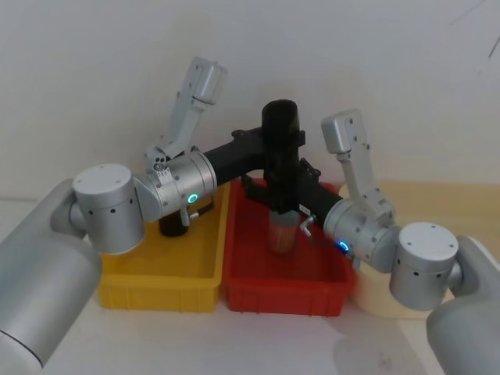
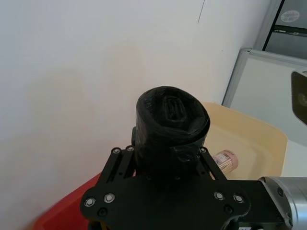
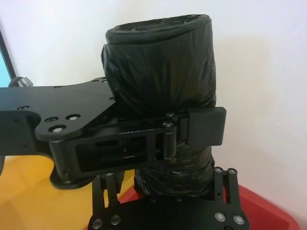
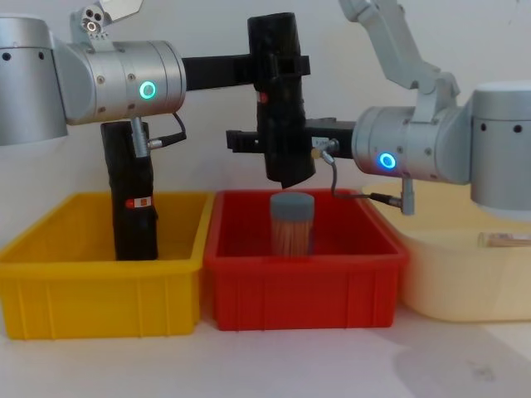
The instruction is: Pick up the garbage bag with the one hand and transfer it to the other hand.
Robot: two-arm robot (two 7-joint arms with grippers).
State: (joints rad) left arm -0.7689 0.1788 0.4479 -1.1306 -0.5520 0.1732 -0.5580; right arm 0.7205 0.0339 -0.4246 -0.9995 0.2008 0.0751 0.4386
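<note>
The garbage bag [image 1: 281,148] [image 4: 278,99], a tall black crinkly roll, hangs upright in the air above the red bin [image 4: 307,290]. My left gripper [image 1: 283,139] [image 4: 280,65], on the green-ringed arm, is shut on the roll's upper part; the left wrist view shows the roll's top [image 2: 170,124] rising between its fingers. My right gripper [image 1: 285,187] [image 4: 274,139], on the blue-ringed arm, reaches in from the right, lower on the roll. In the right wrist view its fingers [image 3: 225,184] stand either side of the roll's lower end [image 3: 172,177], with a gap on one side.
A second black roll [image 4: 133,191] with a red label stands in the yellow bin [image 4: 99,290]. A grey-lidded jar [image 4: 292,220] stands in the red bin directly below the held roll. A cream tub [image 4: 465,282] sits at the right. A white wall is close behind.
</note>
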